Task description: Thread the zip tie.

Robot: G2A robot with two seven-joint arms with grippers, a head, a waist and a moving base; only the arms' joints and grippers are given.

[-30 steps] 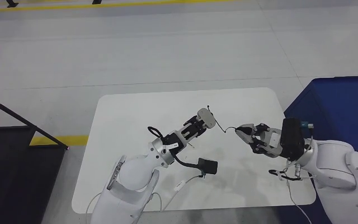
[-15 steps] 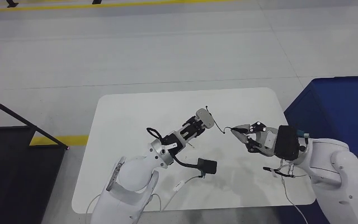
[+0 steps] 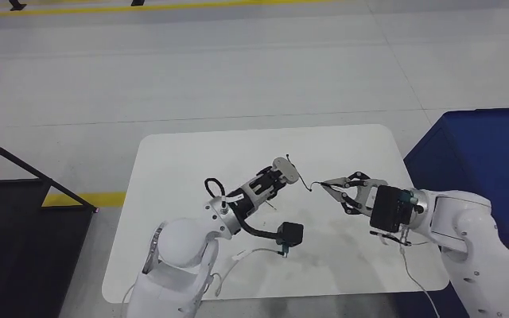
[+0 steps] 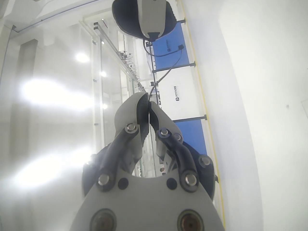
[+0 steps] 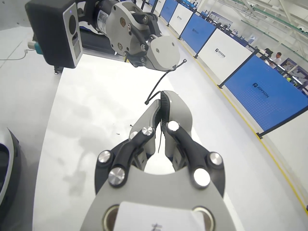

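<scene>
A thin black zip tie (image 3: 307, 186) hangs above the middle of the white table, between the two grippers. My left gripper (image 3: 294, 170) is shut on the strap (image 4: 168, 69), and a small square head (image 5: 184, 61) sticks out past its fingers. From there the strap (image 5: 157, 85) runs to a small dark kink. A short strand leads from the kink into my right gripper (image 5: 160, 94), which is shut on it. In the top view the right gripper (image 3: 323, 184) points at the left one, a few centimetres away. I cannot tell whether anything is threaded.
The white table (image 3: 183, 183) has rounded corners. White cables (image 3: 254, 258) lie near its front edge. A blue cabinet (image 3: 469, 151) stands just off the table's right side, and a black frame (image 3: 32, 179) off its left.
Both grippers have shifted left over the table, the right one farther, so the gap between them has narrowed. Each still holds the zip tie.
</scene>
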